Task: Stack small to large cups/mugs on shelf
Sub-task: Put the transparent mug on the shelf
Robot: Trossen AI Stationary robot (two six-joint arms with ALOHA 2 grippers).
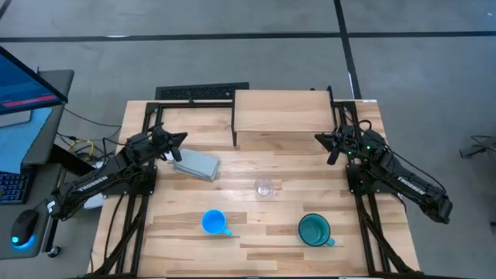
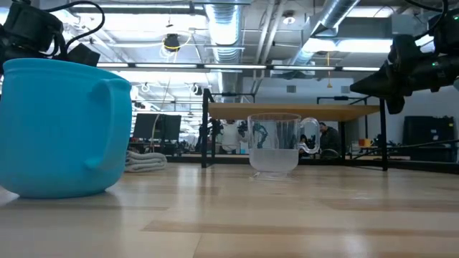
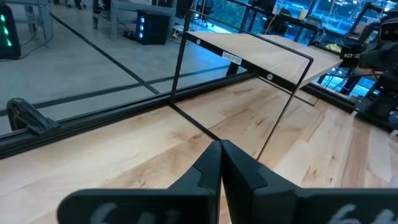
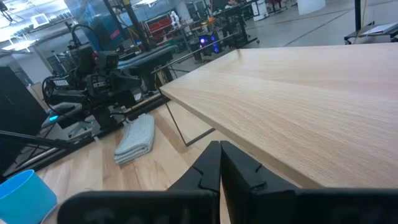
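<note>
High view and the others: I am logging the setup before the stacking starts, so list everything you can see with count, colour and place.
glass cup: one, clear, mid table, in front of the shelf.
blue mug: one, bright blue, near edge of the table, left of centre.
teal mug: one, teal-green, near edge, right of centre.
shelf: one, pale wood on black legs, far middle of the table, nothing on it.
grey cloth: one, grey, folded, by the left arm.
table: one, light plank wood.
monitor: one, blue screen, left of the table.
left tool: dark, shut, left of the shelf, holding nothing.
right tool: dark, shut, right of the shelf, holding nothing.
</note>
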